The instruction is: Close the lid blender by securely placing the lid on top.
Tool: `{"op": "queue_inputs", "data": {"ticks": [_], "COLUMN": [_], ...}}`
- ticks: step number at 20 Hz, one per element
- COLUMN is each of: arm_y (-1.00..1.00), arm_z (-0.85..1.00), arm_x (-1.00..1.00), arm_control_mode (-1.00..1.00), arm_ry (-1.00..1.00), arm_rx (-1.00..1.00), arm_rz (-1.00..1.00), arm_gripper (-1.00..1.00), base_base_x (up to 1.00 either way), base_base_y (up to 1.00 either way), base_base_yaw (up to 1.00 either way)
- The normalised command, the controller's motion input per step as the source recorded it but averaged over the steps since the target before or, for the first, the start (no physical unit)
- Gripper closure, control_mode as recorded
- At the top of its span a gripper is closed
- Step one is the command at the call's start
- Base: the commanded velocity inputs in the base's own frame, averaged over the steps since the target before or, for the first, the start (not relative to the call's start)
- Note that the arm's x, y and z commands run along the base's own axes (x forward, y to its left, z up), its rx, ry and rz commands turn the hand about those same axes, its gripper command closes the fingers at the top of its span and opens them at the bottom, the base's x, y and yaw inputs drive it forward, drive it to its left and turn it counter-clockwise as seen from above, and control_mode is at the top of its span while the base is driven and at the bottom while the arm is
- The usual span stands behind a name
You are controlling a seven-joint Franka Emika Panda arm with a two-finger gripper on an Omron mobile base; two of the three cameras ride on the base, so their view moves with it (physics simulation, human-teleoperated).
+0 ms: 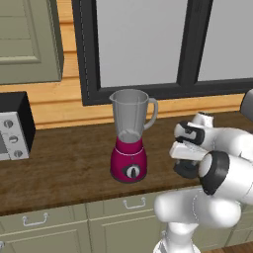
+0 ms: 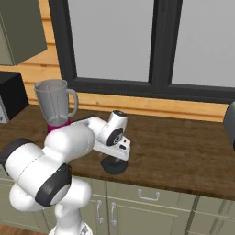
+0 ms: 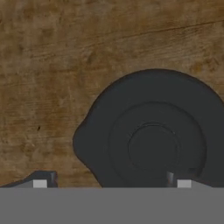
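Note:
The blender (image 1: 129, 141) stands on the wooden counter (image 1: 64, 165), a clear grey jar with an uncovered mouth on a magenta base; in the right base view the blender (image 2: 56, 103) sits partly behind my arm. The black lid (image 3: 153, 144) lies flat on the wood, its centre knob facing up, well to the right of the blender. From the right base camera the lid (image 2: 114, 166) shows just under my hand. My gripper (image 3: 111, 181) hovers low over it, open. One fingertip is above the lid's near part and the other is off its left edge.
A black-and-silver boxy appliance (image 1: 12, 128) stands at the counter's left end. A dark object (image 2: 230, 121) sits at the far right. A dark-framed window runs behind the counter, and cabinet drawers with handles (image 1: 134, 203) lie below its front edge.

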Motion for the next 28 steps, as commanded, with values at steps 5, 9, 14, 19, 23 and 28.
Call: {"op": "queue_inputs", "data": {"ticks": [5, 9, 14, 19, 23, 28], "arm_y": [-0.07, -0.14, -0.05, 0.00, 0.00, 0.00], "arm_z": [-0.30, -0.34, -0.42, -0.48, -0.19, -0.19], "arm_x": [0.27, 0.01, 0.00, -0.14, -0.41, -0.33], "arm_control_mode": [-1.00, -1.00, -1.00, -1.00, -1.00, -1.00], "arm_ry": [0.10, 0.01, 0.00, 0.00, -0.01, 0.00], "arm_rx": [0.00, -0.01, -0.02, -0.06, -0.06, -0.03], "arm_rz": [0.00, 0.00, 0.00, 0.00, 0.00, 0.00], "arm_gripper": [-1.00, -1.00, -1.00, -1.00, -1.00, -1.00], "base_base_x": [0.00, 0.00, 0.00, 0.00, 0.00, 0.00], "base_base_y": [0.00, 0.00, 0.00, 0.00, 0.00, 0.00], "base_base_yaw": [0.00, 0.00, 0.00, 0.00, 0.00, 0.00]}}
